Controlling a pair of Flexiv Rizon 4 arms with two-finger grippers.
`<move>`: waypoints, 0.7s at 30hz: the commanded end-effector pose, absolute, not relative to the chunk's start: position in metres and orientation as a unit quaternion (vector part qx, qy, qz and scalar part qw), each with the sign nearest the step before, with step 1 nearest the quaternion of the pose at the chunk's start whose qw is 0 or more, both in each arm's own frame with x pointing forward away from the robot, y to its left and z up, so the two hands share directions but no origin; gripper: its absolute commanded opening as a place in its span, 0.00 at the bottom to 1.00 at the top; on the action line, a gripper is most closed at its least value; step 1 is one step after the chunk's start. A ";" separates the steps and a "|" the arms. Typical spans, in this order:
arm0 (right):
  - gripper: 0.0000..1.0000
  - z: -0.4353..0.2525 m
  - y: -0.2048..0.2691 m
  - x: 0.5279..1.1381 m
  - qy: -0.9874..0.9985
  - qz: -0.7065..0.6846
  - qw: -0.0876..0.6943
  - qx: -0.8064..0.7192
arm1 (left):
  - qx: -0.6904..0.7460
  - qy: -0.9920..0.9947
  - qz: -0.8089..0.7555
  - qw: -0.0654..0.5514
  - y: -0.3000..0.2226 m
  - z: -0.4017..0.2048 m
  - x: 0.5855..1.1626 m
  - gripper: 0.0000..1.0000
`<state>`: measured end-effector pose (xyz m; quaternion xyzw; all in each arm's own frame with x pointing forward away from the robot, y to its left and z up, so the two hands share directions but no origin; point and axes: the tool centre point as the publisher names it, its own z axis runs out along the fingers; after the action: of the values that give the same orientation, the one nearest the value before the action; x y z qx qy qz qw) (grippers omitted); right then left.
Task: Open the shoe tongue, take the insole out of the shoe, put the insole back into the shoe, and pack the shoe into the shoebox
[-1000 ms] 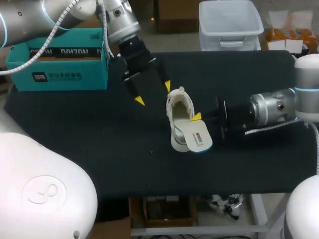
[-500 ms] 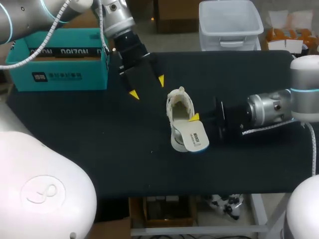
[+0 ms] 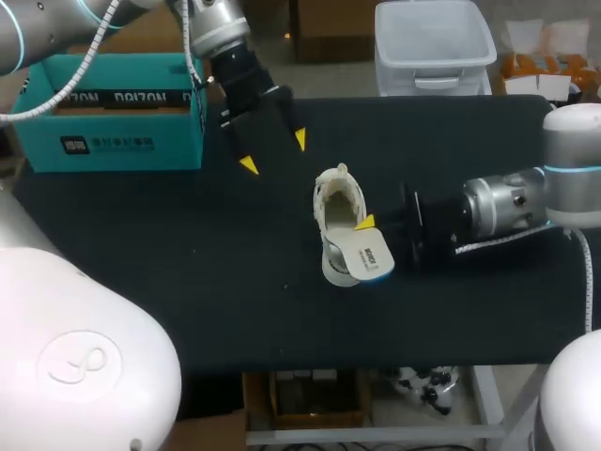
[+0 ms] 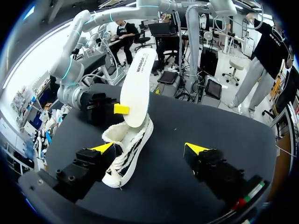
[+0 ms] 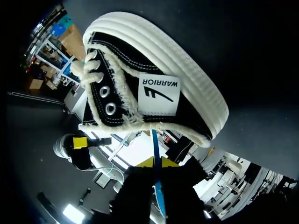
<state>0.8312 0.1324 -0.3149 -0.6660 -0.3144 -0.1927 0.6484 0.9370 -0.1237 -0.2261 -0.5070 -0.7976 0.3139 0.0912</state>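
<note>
That low black canvas shoe (image 5: 187, 116) is woven cloth with raw, fuzzy cream edges, shiny metal eyelets (image 5: 110, 108) and a ribbed white rubber sole (image 5: 187, 60) that looks pretty smooth. The flat white insole with a blue edge (image 4: 136, 88) looks like smooth matt foam. Underneath, the black table cover (image 3: 188, 263) is matt and cloth-like. The teal shoebox (image 3: 103, 141) is plain cardboard. The right arm's wrist (image 3: 502, 202) is satin silver metal, and the left gripper (image 3: 274, 153) looks like matt black plastic.

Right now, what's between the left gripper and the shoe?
Nothing, just bare black table between the left gripper and the shoe; the head view shows it.
</note>
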 end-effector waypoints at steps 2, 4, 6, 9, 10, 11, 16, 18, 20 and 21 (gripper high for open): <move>0.00 -0.315 0.133 0.829 -0.313 -0.192 0.648 -0.667 | -0.515 -0.792 0.305 0.116 -0.133 -0.219 0.946 1.00; 0.00 -0.316 0.134 0.829 -0.313 -0.192 0.648 -0.668 | -0.516 -0.790 0.307 0.122 -0.134 -0.219 0.948 1.00; 0.00 -0.316 0.134 0.829 -0.313 -0.192 0.648 -0.667 | -0.516 -0.790 0.306 0.122 -0.134 -0.219 0.948 1.00; 0.00 -0.316 0.134 0.830 -0.314 -0.191 0.648 -0.668 | -0.517 -0.791 0.304 0.122 -0.135 -0.218 0.948 1.00; 0.00 -0.316 0.133 0.830 -0.314 -0.190 0.648 -0.668 | -0.516 -0.791 0.304 0.122 -0.135 -0.218 0.948 1.00; 0.00 -0.316 0.133 0.830 -0.314 -0.190 0.648 -0.668 | -0.516 -0.791 0.303 0.122 -0.135 -0.218 0.948 1.00; 0.00 -0.316 0.133 0.830 -0.314 -0.190 0.648 -0.668 | -0.516 -0.793 0.300 0.125 -0.133 -0.217 0.948 1.00; 0.00 -0.316 0.133 0.830 -0.314 -0.190 0.648 -0.668 | -0.517 -0.795 0.293 0.125 -0.133 -0.216 0.946 1.00; 0.00 -0.316 0.133 0.830 -0.314 -0.190 0.648 -0.668 | -0.517 -0.796 0.289 0.125 -0.133 -0.215 0.945 1.00; 0.00 -0.316 0.133 0.830 -0.314 -0.190 0.648 -0.668 | -0.517 -0.796 0.289 0.125 -0.133 -0.215 0.945 1.00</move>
<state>0.8303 0.1334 -0.3159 -0.6673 -0.3139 -0.1905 0.6480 0.9472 -0.1312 -0.2181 -0.5166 -0.7945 0.2930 0.1264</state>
